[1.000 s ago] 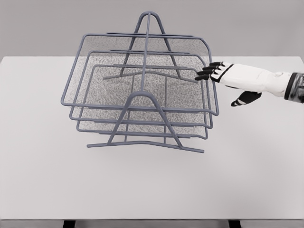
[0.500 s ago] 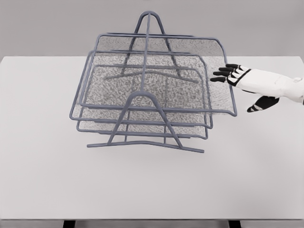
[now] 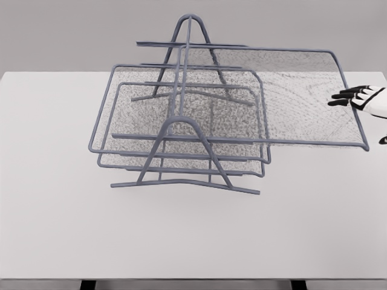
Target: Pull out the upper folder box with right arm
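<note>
Over the last second the upper grey wire-mesh folder tray (image 3: 302, 99) has slid far to the right out of the grey wire rack (image 3: 187, 121), and the right robot hand (image 3: 357, 96) has travelled with it to the picture's right edge, where only its dark fingers (image 3: 343, 98) and a bit of white palm show. The tray now juts well beyond the two lower mesh trays (image 3: 181, 130), which sit stacked in the frame, one just above the other. Its left part still lies within the rack's A-shaped uprights, so the rails probably carry its weight while the right end hangs over the white bench (image 3: 193, 235).

The fingers lie stretched out and together, their tips at the tray's right rim, touching it or just beside it; no curl around the wire is visible. That flat pose suggests the hand drags the rim by hooking or pressing rather than by clamping. The thumb is cut off at the edge. The left arm is out of view.

The pull looks mostly done. The risk I would judge is the tray tipping once its left end leaves the rails.
</note>
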{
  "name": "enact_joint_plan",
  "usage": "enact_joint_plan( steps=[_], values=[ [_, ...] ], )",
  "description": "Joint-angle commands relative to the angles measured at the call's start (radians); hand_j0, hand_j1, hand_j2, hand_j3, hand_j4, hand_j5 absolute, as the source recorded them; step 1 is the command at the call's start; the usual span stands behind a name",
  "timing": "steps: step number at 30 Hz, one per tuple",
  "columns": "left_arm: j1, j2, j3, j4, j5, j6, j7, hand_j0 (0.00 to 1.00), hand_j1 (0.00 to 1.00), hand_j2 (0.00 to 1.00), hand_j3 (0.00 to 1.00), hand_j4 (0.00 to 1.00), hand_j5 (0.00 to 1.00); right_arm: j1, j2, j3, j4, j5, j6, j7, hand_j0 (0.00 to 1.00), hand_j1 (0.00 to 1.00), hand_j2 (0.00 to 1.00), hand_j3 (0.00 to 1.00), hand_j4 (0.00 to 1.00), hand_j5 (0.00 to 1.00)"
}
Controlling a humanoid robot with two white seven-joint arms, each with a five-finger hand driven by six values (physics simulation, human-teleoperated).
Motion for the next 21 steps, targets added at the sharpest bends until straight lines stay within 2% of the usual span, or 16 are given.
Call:
enact_joint_plan(
  steps=[1, 4, 6, 7, 8, 9, 10, 11, 12, 13, 15, 16, 18, 21],
  values=[
    [0.002, 0.0, 0.0, 0.0, 0.0, 0.0, 0.0, 1.0, 1.0, 1.0, 1.0, 1.0, 1.0, 0.0, -0.056, 0.002, 0.015, 0.021, -0.021, 0.011, 1.0, 1.0, 1.0, 1.0, 1.0, 1.0],
    [0.0, 0.0, 0.0, 0.0, 0.0, 0.0, 0.0, 1.0, 1.0, 1.0, 1.0, 1.0, 1.0, 0.0, -0.086, 0.002, 0.093, 0.007, -0.021, 0.011, 1.0, 1.0, 1.0, 1.0, 1.0, 1.0],
    [0.0, 0.0, 0.0, 0.0, 0.0, 0.0, 0.0, 1.0, 1.0, 1.0, 1.0, 1.0, 1.0, -0.002, -0.139, 0.001, 0.09, -0.056, -0.021, 0.011, 1.0, 1.0, 1.0, 1.0, 1.0, 1.0],
    [0.002, 0.0, 0.0, 0.0, 0.0, -0.001, -0.002, 1.0, 1.0, 1.0, 1.0, 1.0, 1.0, -0.002, -0.149, -0.028, 0.078, -0.073, -0.021, 0.011, 1.0, 1.0, 1.0, 1.0, 1.0, 1.0],
    [0.002, 0.0, 0.0, 0.0, 0.0, -0.001, 0.0, 1.0, 1.0, 1.0, 1.0, 1.0, 1.0, -0.003, -0.149, -0.036, 0.059, -0.128, -0.021, 0.011, 1.0, 1.0, 1.0, 1.0, 1.0, 1.0],
    [0.002, 0.0, 0.0, 0.0, 0.0, -0.001, 0.0, 1.0, 1.0, 1.0, 1.0, 1.0, 1.0, -0.024, -0.15, -0.036, 0.044, -0.249, -0.021, 0.011, 1.0, 1.0, 1.0, 1.0, 1.0, 1.0],
    [0.002, 0.0, 0.0, 0.0, 0.0, 0.0, 0.0, 1.0, 1.0, 1.0, 1.0, 1.0, 1.0, -0.029, -0.155, -0.093, -0.016, -0.341, -0.021, 0.011, 1.0, 1.0, 1.0, 1.0, 1.0, 1.0],
    [0.0, 0.0, 0.0, 0.0, 0.0, 0.0, 0.0, 1.0, 1.0, 1.0, 1.0, 1.0, 1.0, -0.078, -0.152, -0.102, -0.093, -0.353, -0.013, 0.011, 1.0, 1.0, 1.0, 1.0, 1.0, 1.0],
    [0.002, 0.0, 0.0, 0.0, 0.0, -0.001, 0.0, 1.0, 1.0, 1.0, 1.0, 1.0, 1.0, -0.12, -0.142, -0.102, -0.152, -0.356, 0.046, 0.011, 1.0, 1.0, 1.0, 1.0, 1.0, 1.0],
    [0.0, 0.0, 0.0, 0.0, 0.0, 0.0, 0.0, 1.0, 1.0, 1.0, 1.0, 1.0, 1.0, -0.126, -0.124, -0.099, -0.168, -0.384, 0.046, 0.011, 1.0, 1.0, 1.0, 1.0, 1.0, 1.0],
    [0.002, 0.0, 0.0, 0.0, 0.0, -0.001, 0.0, 1.0, 1.0, 1.0, 1.0, 1.0, 1.0, -0.135, 0.016, -0.085, -0.177, -0.381, 0.046, 0.011, 1.0, 1.0, 1.0, 1.0, 1.0, 1.0],
    [0.0, 0.0, 0.0, 0.0, 0.0, 0.0, 0.0, 1.0, 1.0, 1.0, 1.0, 1.0, 1.0, -0.153, 0.057, -0.054, -0.179, -0.378, 0.044, 0.011, 1.0, 1.0, 1.0, 1.0, 1.0, 1.0],
    [0.0, 0.0, 0.0, 0.0, 0.0, 0.0, -0.002, 1.0, 1.0, 1.0, 1.0, 1.0, 1.0, -0.278, 0.151, 0.062, -0.18, -0.379, 0.05, 0.011, 1.0, 1.0, 1.0, 1.0, 1.0, 1.0],
    [0.0, 0.0, 0.0, -0.001, 0.0, 0.0, -0.002, 1.0, 1.0, 1.0, 1.0, 1.0, 1.0, -0.284, 0.18, 0.116, -0.18, -0.378, 0.05, 0.011, 1.0, 1.0, 1.0, 1.0, 1.0, 1.0]
  ],
)
